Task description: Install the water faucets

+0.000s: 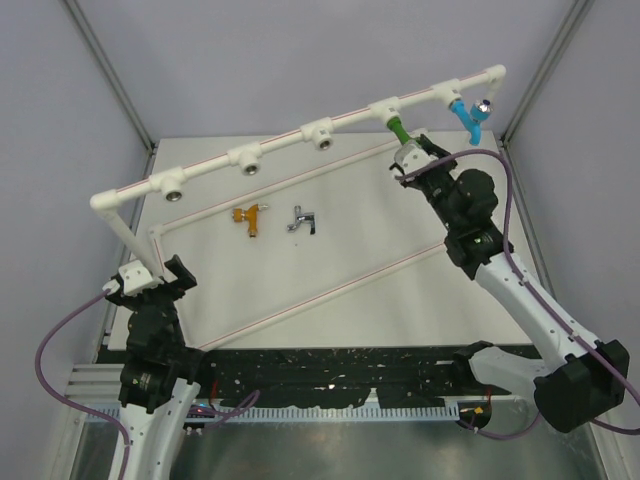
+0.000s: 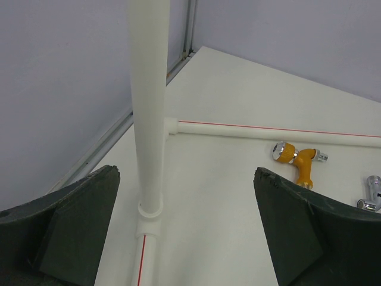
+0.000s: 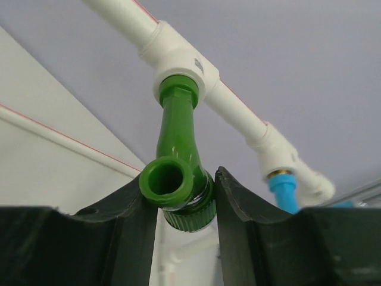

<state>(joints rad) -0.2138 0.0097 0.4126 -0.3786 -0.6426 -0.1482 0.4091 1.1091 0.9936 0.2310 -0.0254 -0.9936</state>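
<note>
Both units are showing the same build: the left arm (image 1: 150,345) and right arm (image 1: 520,300) are wearing smooth white link shells between chunky black joint housings. A purple cable (image 1: 43,352) is trailing off each one. A white block (image 1: 135,278) is capping each wrist, and the fingers (image 2: 71,226) are presenting as matte, dark wedges with flat inner faces.

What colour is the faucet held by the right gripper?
The faucet is green, clearest in the right wrist view.
</note>
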